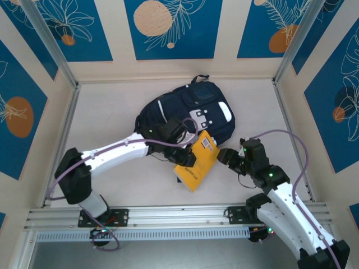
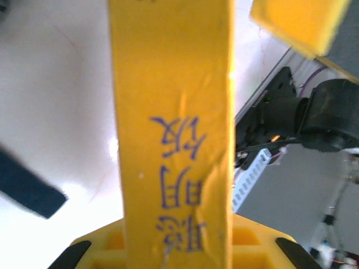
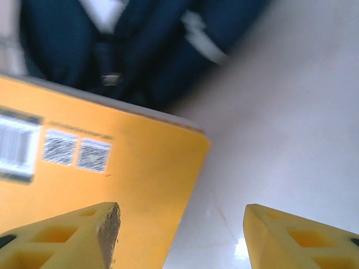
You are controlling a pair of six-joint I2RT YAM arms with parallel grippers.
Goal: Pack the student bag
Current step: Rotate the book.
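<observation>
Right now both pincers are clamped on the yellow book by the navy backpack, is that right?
Not quite. Only the left pincer is clamped on the yellow book by the navy backpack. The right pincer stands open next to the book, fingers apart and gripping nothing, as the right wrist view shows.

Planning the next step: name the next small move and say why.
Probably close the right gripper on the yellow book. That gripper is shut on the book's spine, the right gripper stands open holding nothing, and the book sits at the bag's near edge, not yet inside.
</observation>
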